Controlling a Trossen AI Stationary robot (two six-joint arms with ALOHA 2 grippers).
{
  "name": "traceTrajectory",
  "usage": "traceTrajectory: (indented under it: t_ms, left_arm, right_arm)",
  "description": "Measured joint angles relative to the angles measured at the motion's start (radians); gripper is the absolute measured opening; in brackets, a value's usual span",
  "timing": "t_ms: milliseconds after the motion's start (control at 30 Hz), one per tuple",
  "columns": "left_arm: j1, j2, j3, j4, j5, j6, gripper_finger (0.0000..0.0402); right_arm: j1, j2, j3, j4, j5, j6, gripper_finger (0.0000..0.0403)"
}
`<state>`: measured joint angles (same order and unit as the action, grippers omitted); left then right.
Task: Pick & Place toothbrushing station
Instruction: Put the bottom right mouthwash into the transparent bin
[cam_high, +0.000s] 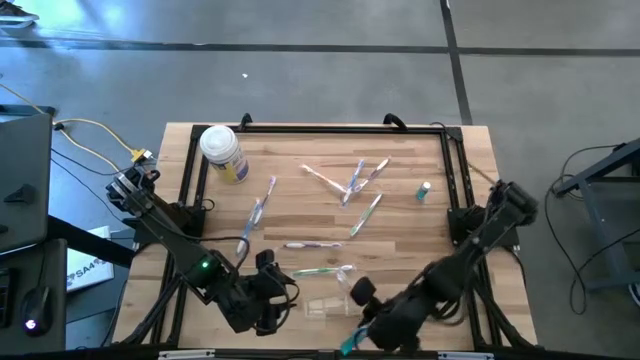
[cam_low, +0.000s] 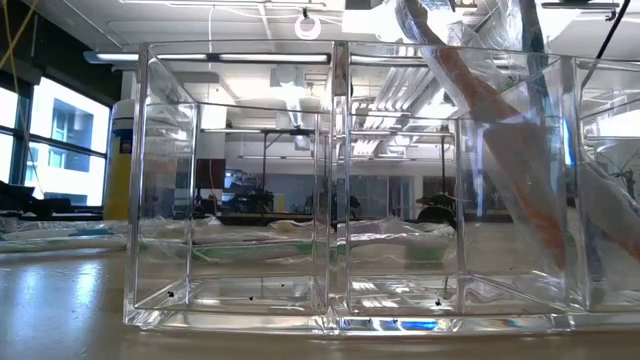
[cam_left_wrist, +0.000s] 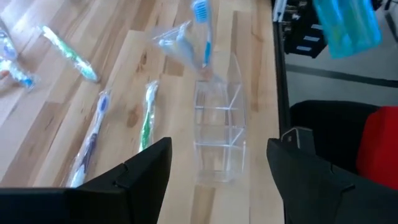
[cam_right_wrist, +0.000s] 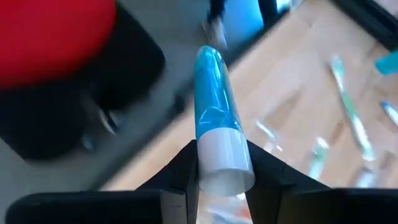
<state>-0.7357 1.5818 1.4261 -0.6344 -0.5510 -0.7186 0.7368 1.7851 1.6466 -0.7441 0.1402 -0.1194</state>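
Toothbrushes (cam_high: 318, 243) lie all over the wooden table (cam_high: 300, 205), most of them in the middle, each in a thin see-through wrapper. Near the front edge of the table stands the clear holder (cam_high: 327, 305), a small see-through box with walls inside that split it into little rooms. Two wrapped toothbrushes, one with a blue head (cam_left_wrist: 200, 28), lean in the holder's far end and stick up out of it. The left gripper (cam_high: 272, 322) is just beside the holder, on its left, and its two dark fingers (cam_left_wrist: 134, 171) stand wide apart with nothing between them; from its own camera the holder shows right between the fingers, a bit farther on. The right gripper (cam_right_wrist: 222, 163) is at the front of the table too, just on the other side of the holder. Its fingers are squeezed onto a blue tube with a white cap (cam_right_wrist: 217, 140), and the tube points out past the table edge. Far back on the left stands a jar with a white lid and a yellow label (cam_high: 224, 152). A small blue-green thing (cam_high: 424, 190) sits alone near the right rail.
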Motion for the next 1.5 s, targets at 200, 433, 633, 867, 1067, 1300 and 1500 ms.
traceTrajectory:
  t_ms: [200, 433, 633, 867, 1067, 1300, 1500]
  left_arm:
    - [0.000, 0.000, 0.000, -0.013, 0.000, -0.022, 0.0261]
    - [-0.014, -0.018, 0.000, -0.076, 0.016, -0.051, 0.0261]
    - [-0.032, -0.044, 0.001, -0.132, -0.049, -0.064, 0.0261]
    - [-0.038, -0.042, 0.000, -0.193, -0.094, -0.077, 0.0261]
    - [-0.038, -0.042, 0.000, -0.199, -0.116, -0.090, 0.0261]
    - [-0.037, -0.042, 0.000, -0.197, -0.119, -0.102, 0.0261]
    - [-0.037, -0.042, 0.000, -0.191, -0.122, -0.103, 0.0261]
  right_arm:
    - [-0.042, 0.165, 0.247, -0.314, 0.094, -0.010, 0.0085]
    - [-0.105, 0.263, 0.365, -0.423, 0.088, -0.018, 0.0085]
    - [-0.139, 0.324, 0.364, -0.429, 0.057, -0.062, 0.0085]
    - [-0.152, 0.390, 0.364, -0.435, 0.053, -0.065, 0.0085]
    - [-0.153, 0.397, 0.364, -0.467, 0.036, -0.004, 0.0085]
    - [-0.150, 0.397, 0.364, -0.582, 0.035, 0.144, 0.0085]
    - [-0.141, 0.397, 0.364, -0.614, 0.017, 0.186, 0.0085]
